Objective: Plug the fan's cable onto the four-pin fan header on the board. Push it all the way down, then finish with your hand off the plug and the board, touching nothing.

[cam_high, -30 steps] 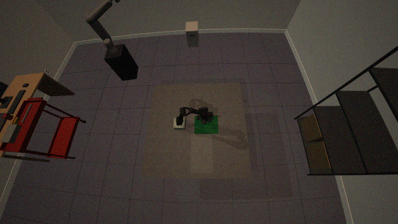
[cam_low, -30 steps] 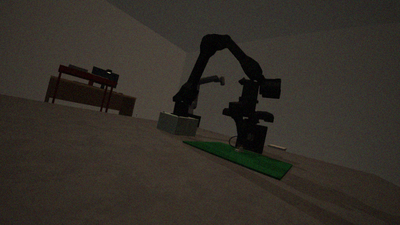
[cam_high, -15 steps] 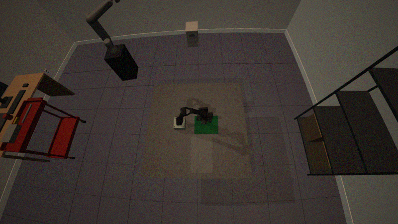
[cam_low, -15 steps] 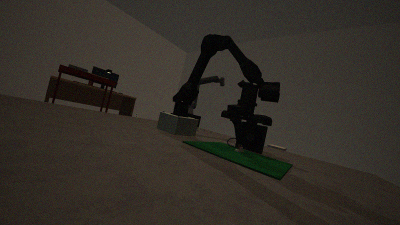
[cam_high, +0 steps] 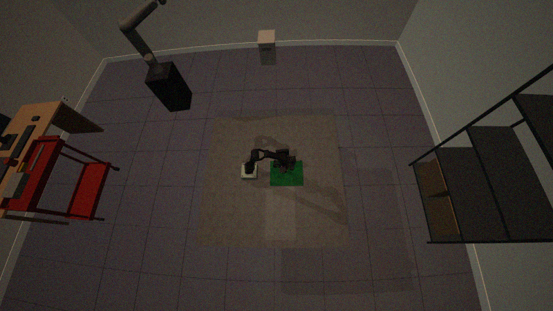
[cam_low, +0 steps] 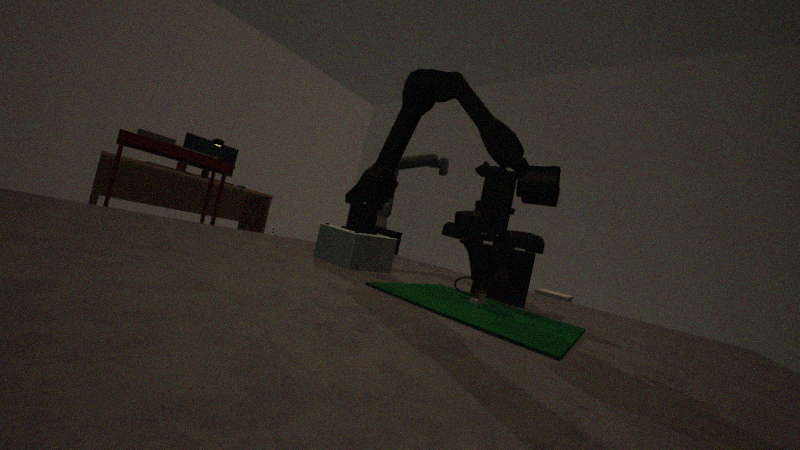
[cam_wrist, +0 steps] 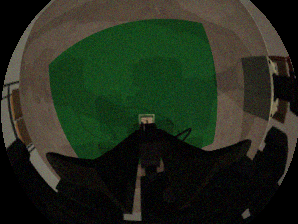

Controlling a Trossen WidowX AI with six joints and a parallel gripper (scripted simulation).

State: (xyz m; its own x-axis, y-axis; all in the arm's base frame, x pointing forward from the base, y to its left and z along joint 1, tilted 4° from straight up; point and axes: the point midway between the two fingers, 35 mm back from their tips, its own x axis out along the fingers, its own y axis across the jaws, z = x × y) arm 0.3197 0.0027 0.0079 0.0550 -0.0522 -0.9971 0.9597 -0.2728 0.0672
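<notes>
The green board (cam_high: pixel 285 180) (cam_low: pixel 520 326) (cam_wrist: pixel 135 60) lies flat on the mat. The small pale fan header (cam_low: pixel 475 300) (cam_wrist: pixel 146 117) stands on it, directly at my fingertips. My gripper (cam_low: pixel 479 292) (cam_wrist: pixel 148 133) points down over the board and is shut on the fan plug. The plug is mostly hidden by the dark fingers; whether its pins sit in the header, and how deep, cannot be told. The thin dark cable (cam_low: pixel 455 283) (cam_wrist: pixel 190 131) loops out beside the fingers. A dark upright block (cam_low: pixel 517 282), seemingly the fan, stands behind the fingers.
The arm's pale base box (cam_high: pixel 244 176) (cam_low: pixel 334 246) (cam_wrist: pixel 255 90) stands beside the board. A red cart (cam_high: pixel 89 189) and a wooden desk (cam_high: pixel 35 108) are far left, and a dark shelf rack (cam_high: pixel 467 185) is far right. The light is dim.
</notes>
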